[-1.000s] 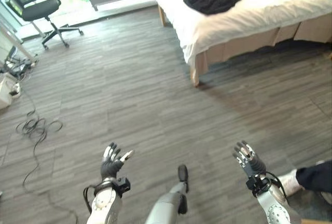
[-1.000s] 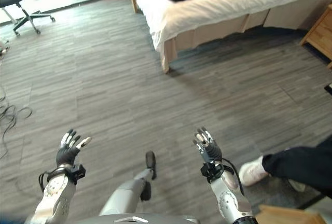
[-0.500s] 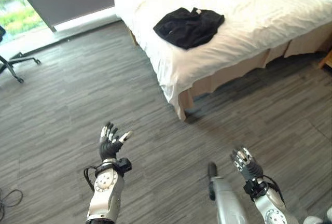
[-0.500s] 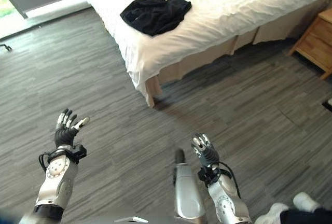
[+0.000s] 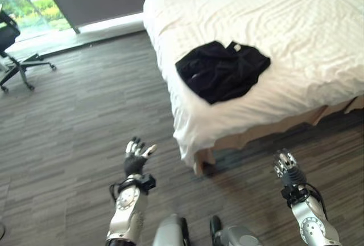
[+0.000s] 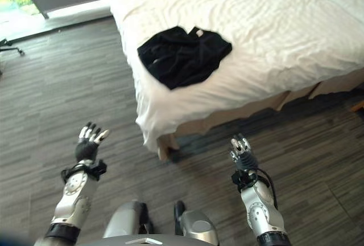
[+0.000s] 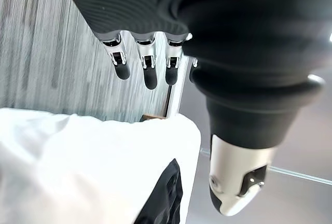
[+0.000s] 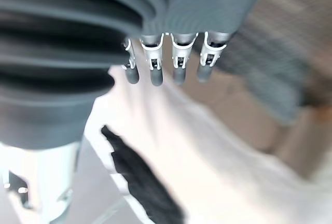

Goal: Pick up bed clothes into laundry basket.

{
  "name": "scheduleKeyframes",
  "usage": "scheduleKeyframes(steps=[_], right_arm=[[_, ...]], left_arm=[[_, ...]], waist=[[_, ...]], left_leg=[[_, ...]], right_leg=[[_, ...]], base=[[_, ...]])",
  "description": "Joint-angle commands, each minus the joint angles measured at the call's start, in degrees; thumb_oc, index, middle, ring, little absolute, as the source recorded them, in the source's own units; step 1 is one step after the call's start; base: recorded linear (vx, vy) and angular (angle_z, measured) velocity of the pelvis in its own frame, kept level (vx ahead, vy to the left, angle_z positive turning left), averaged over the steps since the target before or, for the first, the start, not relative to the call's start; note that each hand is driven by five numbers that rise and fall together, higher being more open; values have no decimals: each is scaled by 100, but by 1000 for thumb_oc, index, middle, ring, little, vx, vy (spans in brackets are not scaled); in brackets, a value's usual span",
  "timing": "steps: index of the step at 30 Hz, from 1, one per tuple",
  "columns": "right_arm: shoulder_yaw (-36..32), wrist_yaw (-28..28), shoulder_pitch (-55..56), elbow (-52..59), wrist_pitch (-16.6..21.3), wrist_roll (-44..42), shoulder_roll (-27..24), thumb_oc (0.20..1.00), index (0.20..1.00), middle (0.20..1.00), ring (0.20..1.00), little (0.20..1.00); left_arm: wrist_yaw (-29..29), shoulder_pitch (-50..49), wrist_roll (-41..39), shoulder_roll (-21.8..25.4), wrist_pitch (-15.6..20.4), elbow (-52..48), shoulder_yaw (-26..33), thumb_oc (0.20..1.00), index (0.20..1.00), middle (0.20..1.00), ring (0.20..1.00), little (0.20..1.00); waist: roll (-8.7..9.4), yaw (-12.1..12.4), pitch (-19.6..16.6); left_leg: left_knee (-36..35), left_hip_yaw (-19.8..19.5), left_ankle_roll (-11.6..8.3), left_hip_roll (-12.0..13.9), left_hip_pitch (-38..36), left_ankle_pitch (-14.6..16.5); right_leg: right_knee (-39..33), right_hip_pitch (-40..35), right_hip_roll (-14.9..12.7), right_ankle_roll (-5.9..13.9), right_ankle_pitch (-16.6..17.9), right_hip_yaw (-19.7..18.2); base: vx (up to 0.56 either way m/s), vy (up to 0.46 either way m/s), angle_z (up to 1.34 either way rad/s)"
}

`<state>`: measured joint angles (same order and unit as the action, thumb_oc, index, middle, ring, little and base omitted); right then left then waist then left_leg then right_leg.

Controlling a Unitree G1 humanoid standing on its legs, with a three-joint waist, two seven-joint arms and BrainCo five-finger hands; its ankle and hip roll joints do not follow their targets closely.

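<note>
A crumpled black garment (image 5: 223, 70) lies near the corner of a white-sheeted bed (image 5: 296, 24); it also shows as the black garment (image 6: 183, 55), (image 7: 163, 198), (image 8: 140, 182). My left hand (image 5: 135, 157) is raised over the floor short of the bed's near corner, fingers straight and spread, empty. My right hand (image 5: 286, 168) is held up below the bed's side edge, fingers relaxed, holding nothing. Both hands are well apart from the garment. The left hand (image 7: 145, 63) and right hand (image 8: 166, 63) show straight fingers in their wrist views.
Grey wood-plank floor (image 5: 79, 121) lies in front and to the left of the bed. A black office chair (image 5: 14, 46) stands at the far left by a bright window. The bed's wooden base (image 5: 256, 135) shows under the sheet's hem.
The camera has shifted, so the bed and garment now sit closer and more central. Both hands stay raised and empty, held much as before.
</note>
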<state>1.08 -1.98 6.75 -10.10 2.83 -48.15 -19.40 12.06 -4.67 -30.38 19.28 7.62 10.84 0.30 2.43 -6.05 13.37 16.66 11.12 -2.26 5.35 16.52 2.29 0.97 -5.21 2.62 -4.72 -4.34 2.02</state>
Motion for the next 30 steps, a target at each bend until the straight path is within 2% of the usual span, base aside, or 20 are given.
scheduleKeyframes(steps=[1,3,4,5,7,8,11,14,17,18,21,22,27,30], right_arm=[[-83,358,282,367,63,479,-444,1000,1000,1000,1000,1000],[-45,417,269,371,43,519,-461,1000,1000,1000,1000,1000],[-10,494,258,362,40,638,-487,1000,1000,1000,1000,1000],[-4,562,351,329,49,709,-437,1000,1000,1000,1000,1000],[59,682,473,311,-21,608,-280,1000,1000,1000,1000,1000],[52,682,474,314,-23,609,-271,1000,1000,1000,1000,1000],[559,909,526,221,-146,788,-207,1000,1000,1000,1000,1000],[720,1148,685,241,-250,1058,-335,1000,1000,1000,1000,1000],[671,1132,740,174,-238,1075,-363,1000,1000,1000,1000,1000],[669,1116,792,46,-225,1183,-380,1000,1000,1000,1000,1000],[704,1059,736,-59,-202,1348,-440,1000,1000,1000,1000,1000],[761,1048,675,-49,-170,1398,-471,1000,1000,1000,1000,1000],[916,1134,674,104,-183,1497,-555,1000,1000,1000,1000,1000],[1023,1064,571,143,-152,1703,-686,1000,1000,1000,1000,1000]], left_arm=[[-132,269,919,913,257,-482,458,1000,1000,1000,1000,1000],[-142,399,1002,1023,303,-572,568,1000,1000,1000,1000,1000],[-70,683,1100,1205,341,-531,607,1000,1000,1000,1000,1000],[16,1038,1438,1586,375,-384,606,1000,1000,1000,1000,1000],[-16,1510,1711,2038,256,33,383,1000,1000,1000,1000,1000],[-15,1534,1707,2048,267,57,364,1000,1000,1000,1000,1000],[-142,2543,1987,2879,106,1194,-210,1000,1000,1000,1000,1000],[-346,3410,2610,3320,-80,2152,-920,1000,1000,1000,1000,1000],[-418,3740,2736,3247,-113,2620,-1231,1000,1000,1000,1000,1000],[-471,3994,2812,3039,-164,3095,-1467,1000,1000,1000,1000,1000],[-456,4380,3045,2845,-214,3412,-1787,1000,1000,1000,1000,1000],[-422,4604,3051,2624,-240,3548,-1933,1000,1000,1000,1000,1000],[-391,4933,2826,2247,-265,3930,-2017,1000,1000,1000,1000,1000],[-220,5264,2817,2028,-273,4244,-2098,1000,1000,1000,1000,1000]], waist=[[-240,-149,-132],[-289,-199,-172],[-353,-235,-170],[-430,-361,-335],[-484,-469,-413],[-477,-455,-410],[-522,-597,-440],[-534,-737,-518],[-548,-822,-530],[-553,-916,-538],[-571,-988,-523],[-585,-1077,-486],[-589,-1224,-372],[-559,-1409,-81]], left_leg=[[-1007,-588,-129,-379,-1320,-397],[-1203,-587,-125,-381,-1454,-380],[-1512,-587,-106,-422,-1648,-417],[-1993,-451,-86,-461,-1902,-435],[-2155,-330,-74,-487,-2008,-457],[-2155,-326,-73,-487,-2010,-455],[-2166,-119,-63,-488,-2041,-387],[-2166,179,-62,-463,-1971,-309],[-2166,276,-64,-449,-1949,-285],[-2166,341,-71,-442,-1953,-269],[-2166,408,-74,-436,-1920,-263],[-2166,475,-74,-426,-1856,-263],[-2166,648,-88,-396,-1681,-279],[-2166,803,-93,-374,-1302,-338]], right_leg=[[-51,432,-560,805,548,-421],[-35,508,-522,812,566,-443],[-34,552,-461,826,576,-497],[-215,517,-460,863,594,-537],[-375,456,-469,906,620,-621],[-382,453,-470,906,623,-626],[-542,522,-449,974,741,-810],[-597,682,-434,1094,824,-1008],[-597,750,-430,1125,832,-1047],[-597,781,-420,1155,843,-1096],[-597,857,-411,1187,877,-1139],[-597,962,-408,1203,919,-1172],[-597,1251,-383,1238,1021,-1283],[-590,1771,-325,1279,1202,-1431]], base=[[177,92,-60],[126,84,-56],[284,178,-39],[289,174,-16],[201,109,0],[95,60,-23],[94,55,-22],[120,45,-65],[50,21,-27],[63,15,-27],[30,18,-18],[-2,32,-18],[-33,13,-30],[-105,10,-13]])
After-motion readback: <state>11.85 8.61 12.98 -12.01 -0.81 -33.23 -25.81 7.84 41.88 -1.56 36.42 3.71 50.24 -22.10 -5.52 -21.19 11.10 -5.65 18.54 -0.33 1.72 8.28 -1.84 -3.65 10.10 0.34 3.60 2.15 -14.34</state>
